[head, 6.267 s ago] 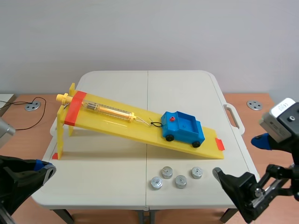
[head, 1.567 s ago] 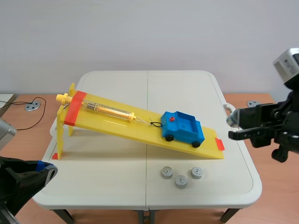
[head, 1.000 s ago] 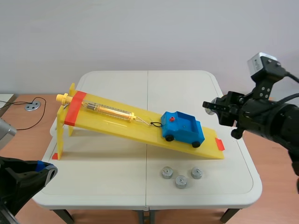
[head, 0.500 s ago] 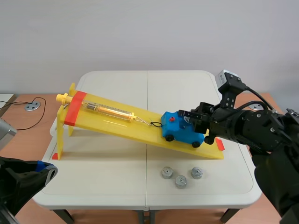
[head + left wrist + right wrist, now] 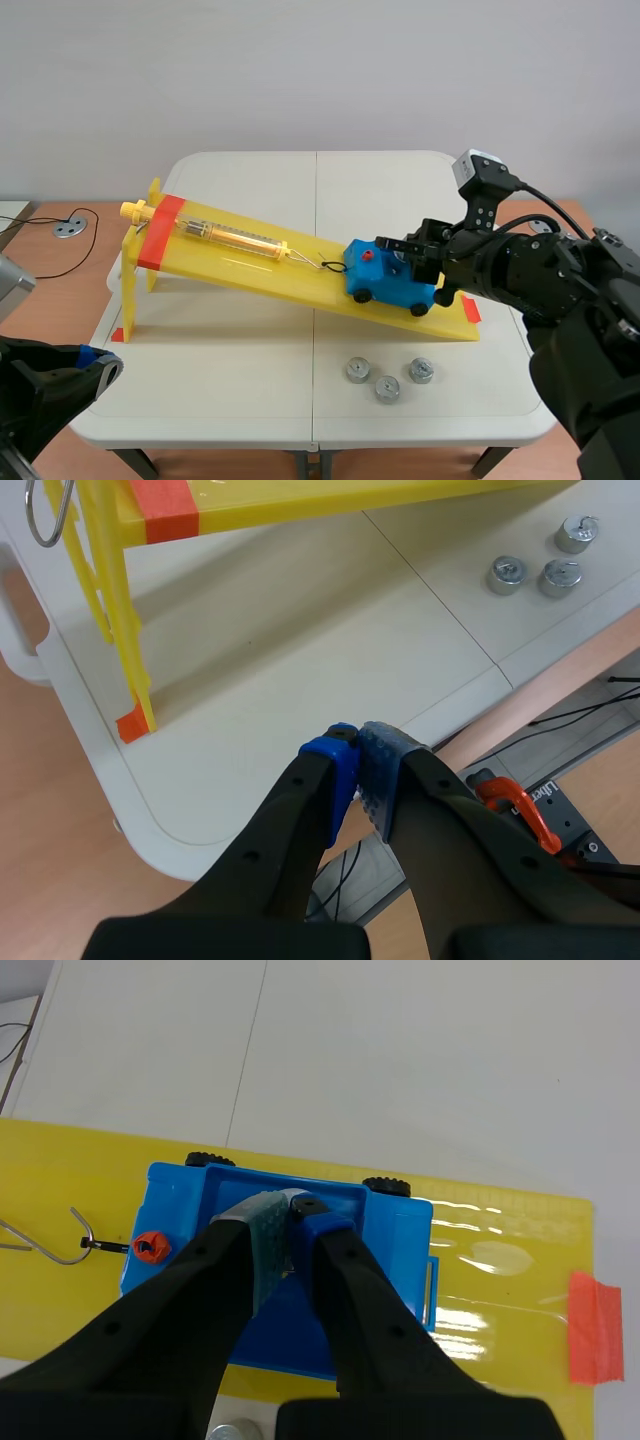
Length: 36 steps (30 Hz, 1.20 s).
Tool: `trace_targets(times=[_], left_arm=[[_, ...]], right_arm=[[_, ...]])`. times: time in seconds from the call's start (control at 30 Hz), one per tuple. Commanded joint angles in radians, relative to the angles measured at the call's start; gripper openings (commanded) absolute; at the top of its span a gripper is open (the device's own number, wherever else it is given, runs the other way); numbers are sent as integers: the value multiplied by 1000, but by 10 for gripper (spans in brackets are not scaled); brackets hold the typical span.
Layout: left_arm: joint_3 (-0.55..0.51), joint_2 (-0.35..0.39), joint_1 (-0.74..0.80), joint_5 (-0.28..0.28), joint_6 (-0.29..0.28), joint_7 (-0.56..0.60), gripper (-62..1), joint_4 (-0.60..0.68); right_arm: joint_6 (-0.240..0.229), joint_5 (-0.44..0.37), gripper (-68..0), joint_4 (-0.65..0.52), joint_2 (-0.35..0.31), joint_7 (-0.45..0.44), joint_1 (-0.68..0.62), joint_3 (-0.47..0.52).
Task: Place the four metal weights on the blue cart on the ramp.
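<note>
Blue cart [image 5: 392, 277]: sits low on the yellow ramp [image 5: 250, 262], wheels on the slope. A cord at its front runs to the hook of the spring scale [image 5: 232, 236].
Right gripper [image 5: 398, 248]: directly over the cart's open bed, fingers drawn nearly together with a slim gap between the pads.
Fourth weight: does not show clearly. Only three metal weights [image 5: 387, 389] lie on the white table [image 5: 250, 400], so I judge it is pinched between those pads.
Left gripper [image 5: 357, 742]: closed on nothing, pads meeting, parked off the table's near corner, well apart from the work.
Risk, drop: letting go too high or off-centre could make the weight bounce on the plastic or tip over the low wall, then roll down the ramp.
Risk, cart: it rolls freely and seems to be held only by the hook. A downward or sideways nudge from the fingers could stretch the spring, slip the cord, or push a wheel off the ramp's edge.
Risk, opening: spreading fingers may catch the bed's walls and drag the cart.
</note>
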<state>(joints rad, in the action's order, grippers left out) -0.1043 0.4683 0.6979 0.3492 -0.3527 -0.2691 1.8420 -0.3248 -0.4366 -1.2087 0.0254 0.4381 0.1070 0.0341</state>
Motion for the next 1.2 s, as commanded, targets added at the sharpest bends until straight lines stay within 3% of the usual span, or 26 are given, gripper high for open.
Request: trace_targets(times=[0.0,0.2,0.3,0.47,0.6,0.8,1.0,1.17], left_arm=[[-18,-5,-20,74,-21,85,-558,73],[-18,-5,-20,74,-21,85,-558,73],[-18,-5,-20,74,-21,85,-558,73],[-18,-5,-20,74,-21,85,-558,73],[-18,-5,-20,74,-21,85,-558,73],[-18,-5,-20,74,-21,85,-558,73],[-18,-5,-20,74,-21,85,-558,73],[-18,-5,-20,74,-21,85,-558,73]], right_arm=[[-27,-61,-654,-89,3,-164,111,-9],[-45,-62,-455,-91,-2,-138,111,-6],[-70,-69,-413,-141,-13,-82,99,33],[-96,-128,-409,-333,-88,-9,13,103],[-96,-152,-409,-460,-176,-5,-87,132],[-134,-189,-409,-614,-299,29,-229,155],[-141,-189,-409,-734,-396,62,-360,157],[-151,-193,-409,-772,-425,74,-441,155]])
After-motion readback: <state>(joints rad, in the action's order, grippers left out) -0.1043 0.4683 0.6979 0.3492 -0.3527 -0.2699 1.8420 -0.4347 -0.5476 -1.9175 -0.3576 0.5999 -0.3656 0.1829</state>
